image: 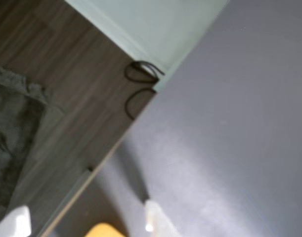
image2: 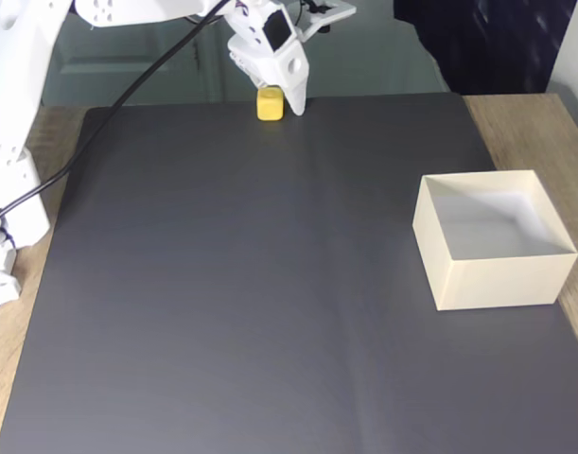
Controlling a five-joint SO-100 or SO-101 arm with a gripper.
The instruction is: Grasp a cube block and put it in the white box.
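Gripper (image2: 281, 102) poised at the small bright yellow cube block (image2: 270, 104), far edge of the dark grey mat (image2: 270, 303).
White fingers straddle the cube, apparently open, not yet clamped. Centre it before closing, squeeze flat faces, lift clear, then carry toward the square cream-white box (image2: 492, 279), well apart.

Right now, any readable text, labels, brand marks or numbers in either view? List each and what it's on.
None readable.
The cube block, the white box and the dark mat are plain.
The gripper carries no legible marking; the dark panel on its housing shows no characters.
The wrist view is too blurred to show any print.
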